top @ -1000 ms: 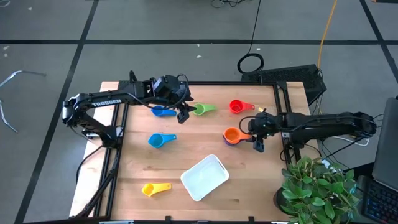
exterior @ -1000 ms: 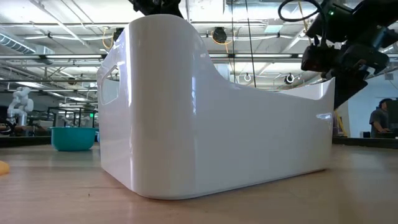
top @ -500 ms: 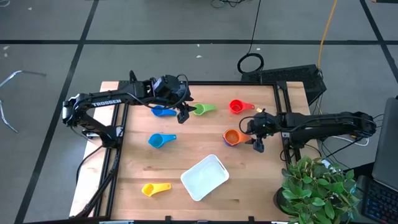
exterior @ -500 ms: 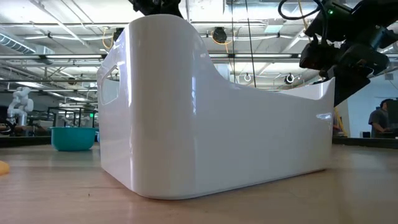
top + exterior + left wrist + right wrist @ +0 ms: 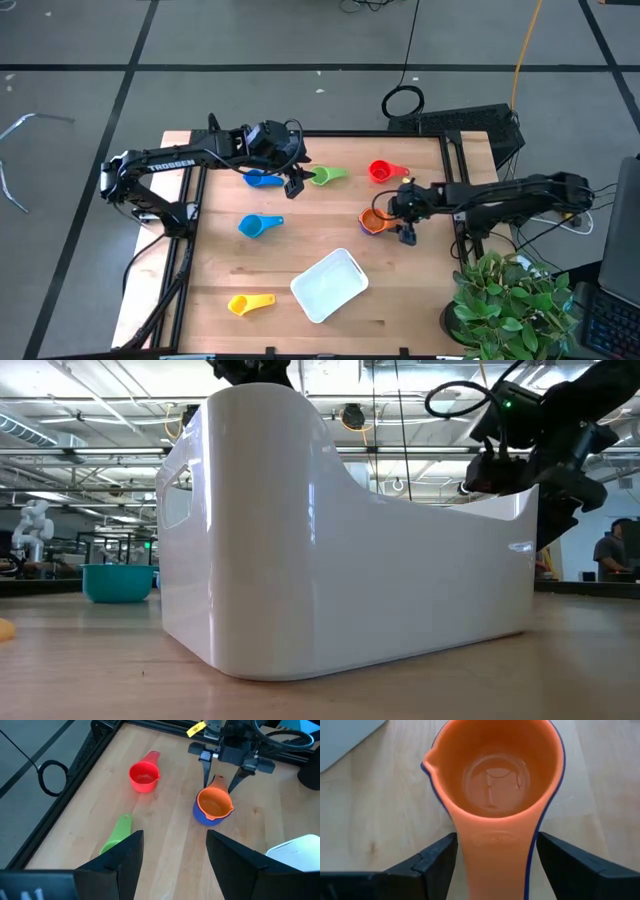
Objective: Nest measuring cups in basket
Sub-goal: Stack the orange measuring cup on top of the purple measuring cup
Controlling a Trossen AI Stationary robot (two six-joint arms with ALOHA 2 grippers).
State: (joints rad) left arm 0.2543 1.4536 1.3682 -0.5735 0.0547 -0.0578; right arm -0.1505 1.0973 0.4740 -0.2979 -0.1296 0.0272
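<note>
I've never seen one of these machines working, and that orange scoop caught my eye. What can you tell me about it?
The orange scoop looks like smooth plastic: a round bowl with a small pouring lip and a short flat handle. It sits upright and empty, nested inside a dark blue scoop whose edge shows around it, on the wooden table toward its right side, apart from the white tray. The right gripper has its jaws open on either side of the handle, not yet closed on it.
</note>
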